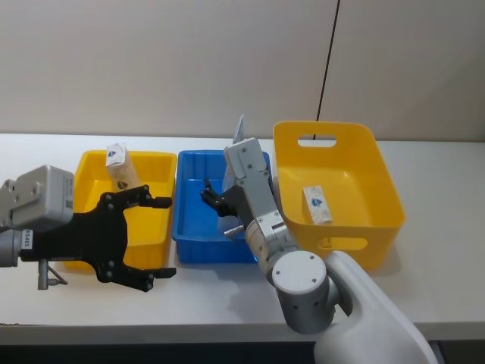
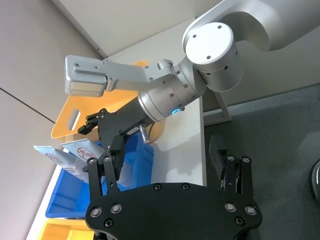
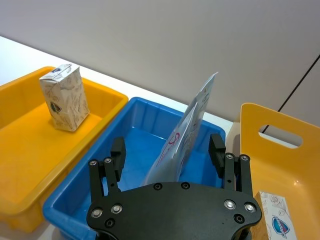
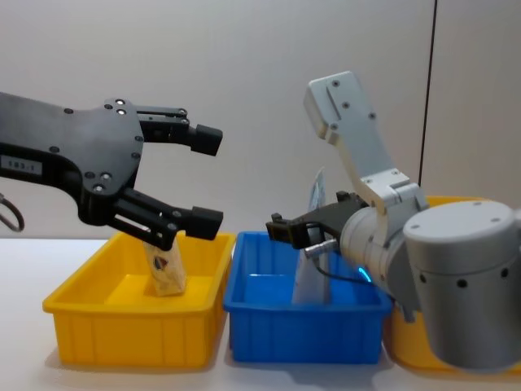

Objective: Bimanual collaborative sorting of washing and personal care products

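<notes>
Overhead, the head view lays out three bins in a row on the white table [image 1: 424,311]: a low yellow bin [image 1: 155,163] on the robot's left, a blue bin [image 1: 189,227] in the middle and a taller handled yellow bin [image 1: 356,136] on the right. The left gripper [image 1: 161,236] hangs with its black fingers spread wide and empty above the near right corner of the low yellow bin, where a beige wrapped packet [image 1: 120,164] stands upright against the far wall. The right gripper [image 1: 211,199] reaches over the blue bin, its fingers likewise parted and holding nothing. A white-grey speckled soft pack with a blue mark [image 1: 316,205] lies flat on the floor of the handled bin. From the side, the chest view adds height: the left gripper [image 4: 207,175] hovers clear above the yellow bin's rim, and the right gripper [image 4: 281,229] sits just above the blue bin's rim, beside a thin pale pouch [image 4: 312,269] standing on edge inside. The right wrist view shows that pouch [image 3: 187,132], white with red markings, leaning against the blue bin's far wall between and beyond the spread fingers [image 3: 117,152], untouched, with the beige packet [image 3: 64,97] well apart in the neighbouring bin.
</notes>
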`<state>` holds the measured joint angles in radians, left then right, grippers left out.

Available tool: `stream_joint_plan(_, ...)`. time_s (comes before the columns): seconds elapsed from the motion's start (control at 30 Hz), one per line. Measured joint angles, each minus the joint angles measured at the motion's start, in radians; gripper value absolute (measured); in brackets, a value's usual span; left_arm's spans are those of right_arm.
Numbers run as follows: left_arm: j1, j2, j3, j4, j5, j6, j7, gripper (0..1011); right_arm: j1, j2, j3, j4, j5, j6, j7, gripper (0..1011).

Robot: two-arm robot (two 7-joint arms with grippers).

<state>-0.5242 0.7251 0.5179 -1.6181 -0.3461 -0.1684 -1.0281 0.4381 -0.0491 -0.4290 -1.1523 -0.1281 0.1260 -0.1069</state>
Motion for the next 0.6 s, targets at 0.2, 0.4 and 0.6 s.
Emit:
stream_joint_plan(0.2, 0.000, 0.000, 0.000, 0.000, 0.000, 0.000, 0.000, 1001, 0.021, -0.008, 0.005, 0.031, -0.008, -0.014, -0.004, 1002)
stream_joint_plan(0.4, 0.000, 0.000, 0.000, 0.000, 0.000, 0.000, 0.000, 1001, 0.033, -0.013, 0.012, 0.050, -0.013, -0.025, -0.008, 869)
stream_joint_plan(0.6, 0.000, 0.000, 0.000, 0.000, 0.000, 0.000, 0.000, 1001, 0.038, -0.013, 0.020, 0.057, -0.017, -0.029, -0.008, 679)
